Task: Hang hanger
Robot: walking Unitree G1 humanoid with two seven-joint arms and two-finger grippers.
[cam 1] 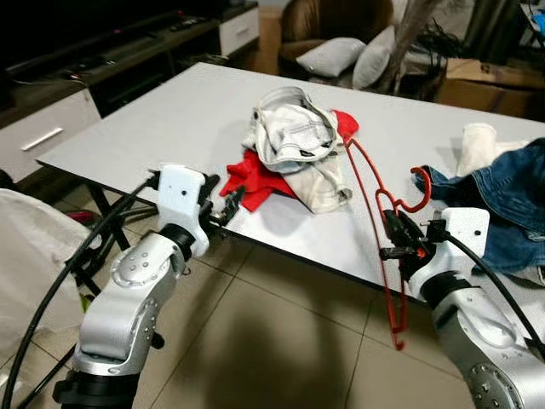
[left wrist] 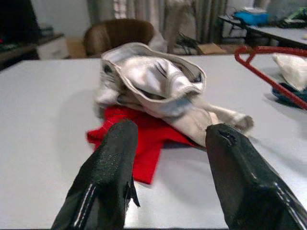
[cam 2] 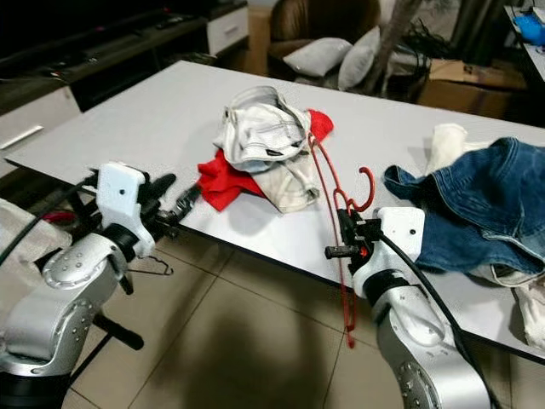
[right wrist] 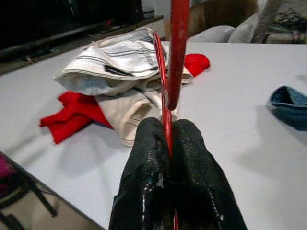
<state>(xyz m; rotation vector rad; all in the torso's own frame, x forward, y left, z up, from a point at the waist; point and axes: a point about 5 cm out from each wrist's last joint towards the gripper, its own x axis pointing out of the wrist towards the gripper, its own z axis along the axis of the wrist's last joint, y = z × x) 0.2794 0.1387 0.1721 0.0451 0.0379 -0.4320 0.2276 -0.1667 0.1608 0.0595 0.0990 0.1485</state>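
A red wire hanger (cam 1: pixel 375 189) stands tilted at the table's near edge, its hook (cam 1: pixel 419 189) up and its lower corner hanging past the edge over the floor. My right gripper (cam 1: pixel 395 239) is shut on the hanger near its neck; in the right wrist view the fingers (right wrist: pixel 154 163) pinch the red wire (right wrist: pixel 167 125). My left gripper (cam 1: pixel 228 204) is open at the table's near edge, just short of a red cloth (cam 1: pixel 255 177). A pale striped garment (cam 1: pixel 294 136) lies heaped on the red cloth.
The grey table (cam 1: pixel 179 111) runs across the view. Blue jeans (cam 1: pixel 502 200) and a white cloth (cam 1: pixel 477 145) lie at its right end. A TV cabinet (cam 1: pixel 51 128) stands at left, an armchair with cushions (cam 1: pixel 336 51) behind. Tiled floor (cam 1: pixel 272 341) lies below.
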